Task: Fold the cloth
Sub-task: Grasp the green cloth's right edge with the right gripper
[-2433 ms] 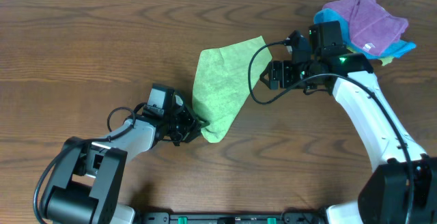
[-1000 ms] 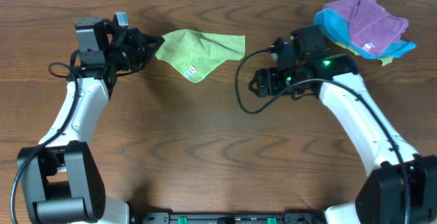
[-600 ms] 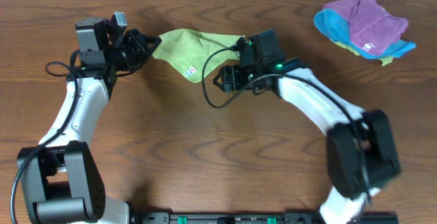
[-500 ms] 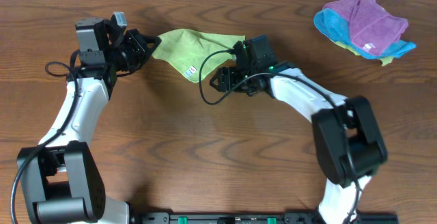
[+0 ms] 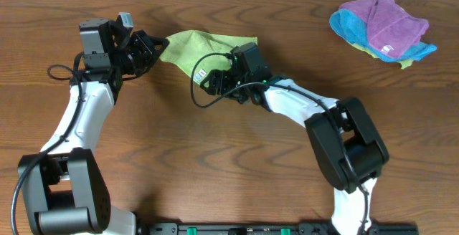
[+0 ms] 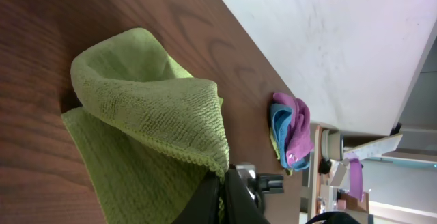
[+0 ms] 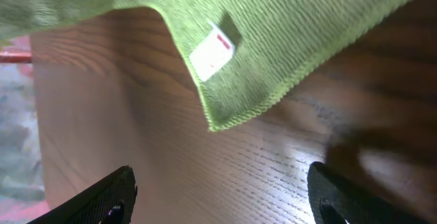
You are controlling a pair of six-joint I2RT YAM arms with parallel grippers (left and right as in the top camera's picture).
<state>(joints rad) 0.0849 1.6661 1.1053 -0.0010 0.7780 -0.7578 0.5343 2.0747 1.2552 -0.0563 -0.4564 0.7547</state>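
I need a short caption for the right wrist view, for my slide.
Open right gripper above the wooden table, facing the lime-green cloth corner that carries a white label.

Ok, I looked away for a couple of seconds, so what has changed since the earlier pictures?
The left gripper dragged the cloth from mid-table toward the far edge and leftward, folding it over, and holds its corner. The right gripper left the cloth's right edge and swung left to hover open by the cloth's white tag. The purple and blue pile stayed put.
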